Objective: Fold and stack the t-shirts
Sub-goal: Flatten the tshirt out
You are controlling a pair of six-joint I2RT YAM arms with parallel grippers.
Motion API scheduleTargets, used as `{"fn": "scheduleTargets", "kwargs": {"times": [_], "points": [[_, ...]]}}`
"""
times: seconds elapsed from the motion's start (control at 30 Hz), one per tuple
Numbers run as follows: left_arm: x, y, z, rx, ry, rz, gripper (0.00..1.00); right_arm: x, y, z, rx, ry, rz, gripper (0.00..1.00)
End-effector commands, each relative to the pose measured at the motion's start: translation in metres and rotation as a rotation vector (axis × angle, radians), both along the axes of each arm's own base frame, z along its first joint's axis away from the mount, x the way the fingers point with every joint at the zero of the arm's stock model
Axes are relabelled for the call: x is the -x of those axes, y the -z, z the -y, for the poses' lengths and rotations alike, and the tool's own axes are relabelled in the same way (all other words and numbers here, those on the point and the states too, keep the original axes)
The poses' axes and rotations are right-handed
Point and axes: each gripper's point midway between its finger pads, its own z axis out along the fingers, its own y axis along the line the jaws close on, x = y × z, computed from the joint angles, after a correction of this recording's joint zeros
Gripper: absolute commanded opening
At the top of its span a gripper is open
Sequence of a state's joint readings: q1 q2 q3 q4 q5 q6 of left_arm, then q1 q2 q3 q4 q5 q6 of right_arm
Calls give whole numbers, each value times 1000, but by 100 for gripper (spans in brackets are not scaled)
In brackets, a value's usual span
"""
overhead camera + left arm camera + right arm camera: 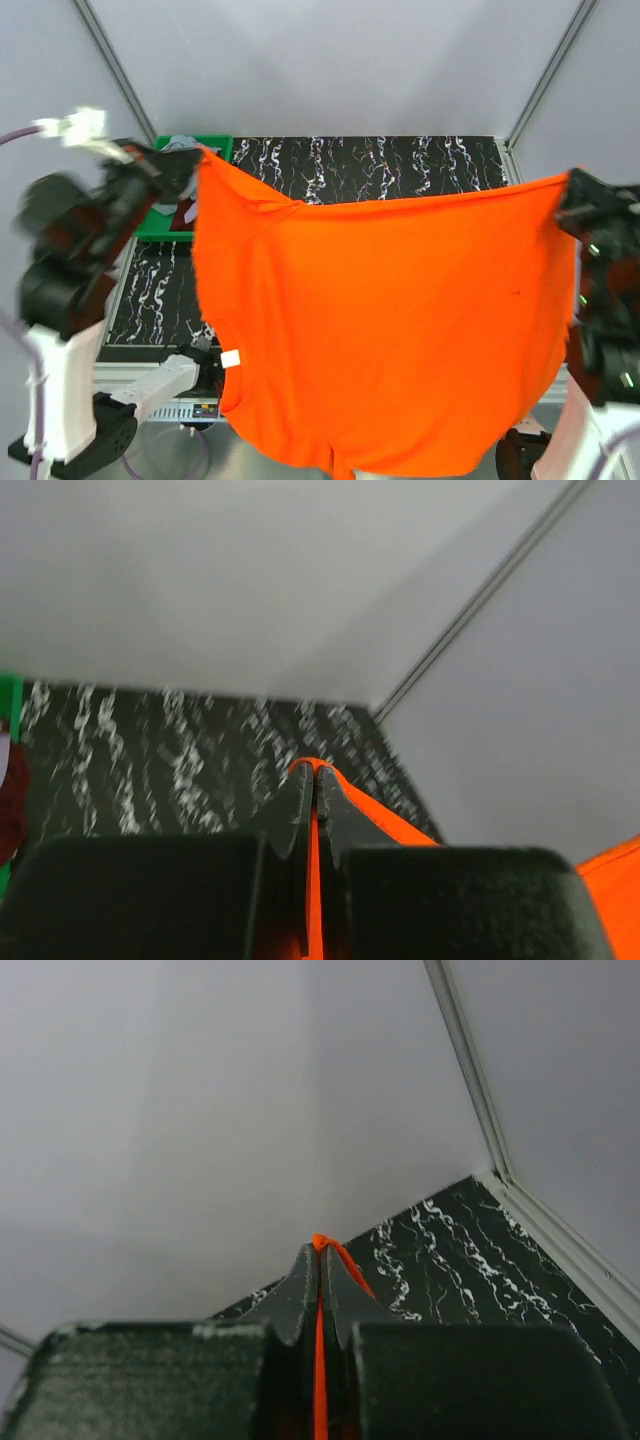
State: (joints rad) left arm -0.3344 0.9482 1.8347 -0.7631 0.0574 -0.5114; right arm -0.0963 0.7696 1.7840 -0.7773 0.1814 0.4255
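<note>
**Both arms, shirt held aloft.** I am pinching the orange t-shirt (400,330) at two points on its upper edge. My left gripper (316,775) is clamping fully down on one corner and my right gripper (320,1255) on the opposite one. In each wrist view only a thin sliver of orange is showing between the closed tips. The cloth is hanging between and below my grippers as a wide sheet, sagging slightly in the middle. The white neck label (231,358) is sitting low beneath my left gripper (so the shirt is hanging sideways, not by its shoulders). The black marbled table (400,160) is lying beyond and below both grippers. The shirt's lower edge is dropping toward my own bases and out of the overhead view.

**Risks, as I am judging them.**
- (a) Each grip is biting very little cloth, so spreading my grippers further apart is likely to pull an edge free.
- (b) The lower edge is dangling near my bases and could catch there if I swing the sheet forward.
- (c) The green bin (160,230) is sitting just beneath my left gripper, so lowering on that side could drape cloth over its rim.
- (d) A fold is bunching just beside my left gripper and may go down as a crease.
</note>
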Motion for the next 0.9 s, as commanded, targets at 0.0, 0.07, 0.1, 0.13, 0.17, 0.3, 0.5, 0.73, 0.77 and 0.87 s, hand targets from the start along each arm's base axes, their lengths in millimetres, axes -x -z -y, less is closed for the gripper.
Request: {"fn": "scheduleTargets", "kwargs": {"times": [0.0, 0.07, 0.1, 0.13, 0.17, 0.3, 0.5, 0.73, 0.77, 0.87], "points": [[-78, 57, 15, -71, -57, -85, 0, -65, 53, 11, 5, 26, -95, 0], [-114, 93, 27, -109, -57, -124, 0, -101, 97, 13, -11, 18, -155, 0], [-126, 104, 32, -126, -53, -138, 0, -112, 112, 13, -13, 13, -171, 0], [-148, 129, 41, -163, -40, -180, 0, -126, 128, 14, -19, 8, -190, 0], [-163, 136, 47, -169, -34, -169, 0, -137, 144, 14, -22, 6, -210, 0], [-219, 194, 76, -237, 37, -221, 0, -191, 209, 18, -37, -1, -268, 0], [-285, 244, 99, -277, 81, -277, 0, -258, 262, 25, -43, -4, -360, 0], [-357, 289, 115, -215, 113, -368, 0, -327, 312, 25, -74, -52, -427, 0], [-363, 289, 116, -205, 114, -371, 0, -336, 306, 26, -74, -57, -411, 0], [-382, 287, 115, -190, 100, -373, 0, -361, 317, 31, -81, -72, -428, 0]]}}
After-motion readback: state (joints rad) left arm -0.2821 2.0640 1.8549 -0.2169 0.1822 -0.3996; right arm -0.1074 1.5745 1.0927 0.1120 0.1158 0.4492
